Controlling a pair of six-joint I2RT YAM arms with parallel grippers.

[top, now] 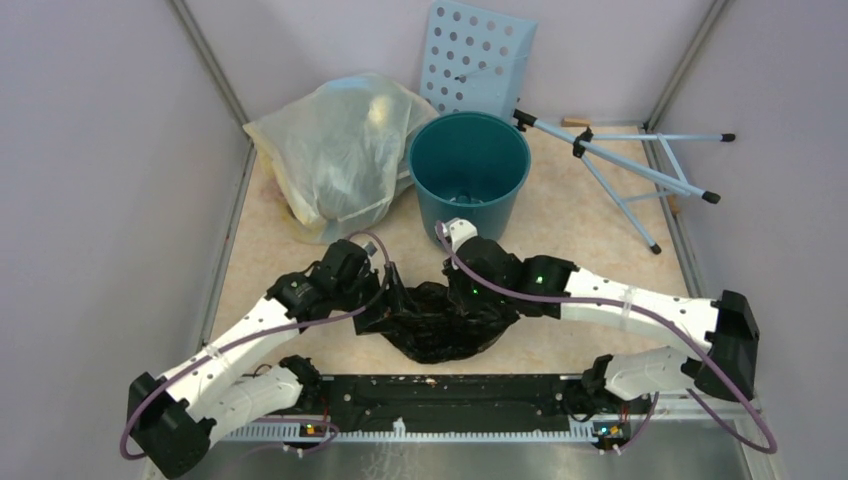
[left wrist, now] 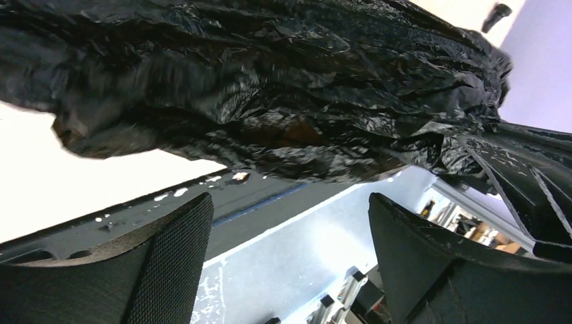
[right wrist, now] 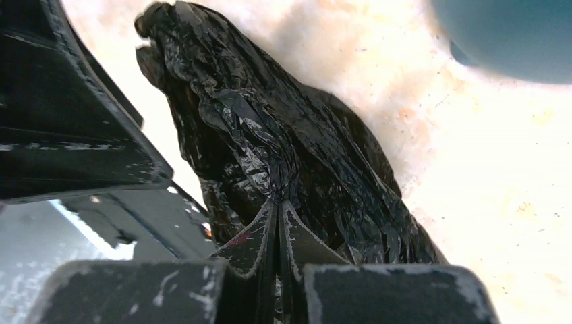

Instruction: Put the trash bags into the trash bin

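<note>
The black trash bag (top: 440, 325) hangs crumpled over the table near the front, between my two grippers. My right gripper (top: 468, 296) is shut on a gathered fold of it; in the right wrist view the closed fingertips (right wrist: 278, 206) pinch the glossy plastic (right wrist: 283, 148). My left gripper (top: 385, 297) is at the bag's left end. In the left wrist view it (left wrist: 289, 202) is open and empty, with the bag (left wrist: 283, 88) stretched just beyond its fingertips. The teal trash bin (top: 470, 170) stands upright behind the bag; its edge also shows in the right wrist view (right wrist: 506, 34).
A large translucent yellowish bag (top: 340, 150) bulges left of the bin. A pale blue perforated panel (top: 475, 55) leans on the back wall. A folding stand (top: 640, 165) lies at the back right. A black rail (top: 450, 395) runs along the front edge.
</note>
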